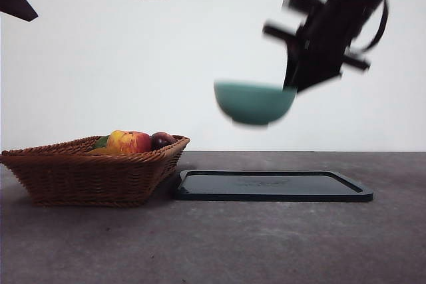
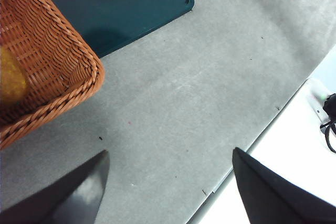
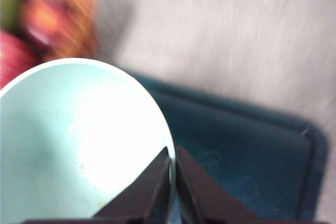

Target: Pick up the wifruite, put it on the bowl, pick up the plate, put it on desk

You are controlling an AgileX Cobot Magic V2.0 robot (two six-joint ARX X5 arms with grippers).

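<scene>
My right gripper (image 1: pixel 291 86) is shut on the rim of the teal-green bowl (image 1: pixel 254 103), holding it in the air above a dark rectangular tray (image 1: pixel 273 186). In the right wrist view the jaws (image 3: pixel 173 162) pinch the bowl's (image 3: pixel 79 140) pale wall, one inside and one outside; the bowl is empty. A small orange-yellow rounded fruit, the wifruite (image 2: pixel 10 80), lies in the wicker basket (image 2: pixel 47 51). My left gripper (image 2: pixel 170 151) hangs open above the desk (image 2: pixel 199 93) beside the basket. I see no separate plate.
The basket (image 1: pixel 86 177) stands at the left with a red-yellow apple (image 1: pixel 128 142) and a dark purple fruit (image 1: pixel 162 140). The tray (image 3: pixel 252 150) lies right of it. The waiting arm shows as a black tip (image 1: pixel 13 1) at the upper left. The desk's edge runs near the left gripper.
</scene>
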